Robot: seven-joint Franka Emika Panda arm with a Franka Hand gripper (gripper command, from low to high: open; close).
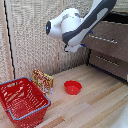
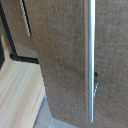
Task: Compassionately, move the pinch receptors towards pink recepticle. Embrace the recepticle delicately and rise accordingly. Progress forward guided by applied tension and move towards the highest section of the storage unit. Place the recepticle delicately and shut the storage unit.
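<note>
A: Where does the arm (image 1: 75, 25) sit?

B: High, up against the storage unit (image 1: 107, 42) at 2 o'clock in the exterior view. The tool itself is partly visible there, and the wrist view shows no fingers. It's apart.

A: Wrist view?

B: Filled by a brown drawer front with a long silver bar handle (image 2: 90, 60) running across it. The camera sits close to the panel, so the tool looks lined up to push that front.

A: Top drawer?

B: It stands out past the drawers below (image 1: 107, 61) and looks open. That fits the closing step, as a judgement.

A: Pink recepticle?

B: Not visible in either view. Possibly inside the open drawer, but no way to confirm.

A: Tabletop (image 1: 95, 102)?

B: Red bowl (image 1: 72, 87) near center, red wire basket (image 1: 22, 100) at 8 o'clock, a yellow packet (image 1: 43, 80) just beside the basket. All well apart from the arm and out of its way.
</note>
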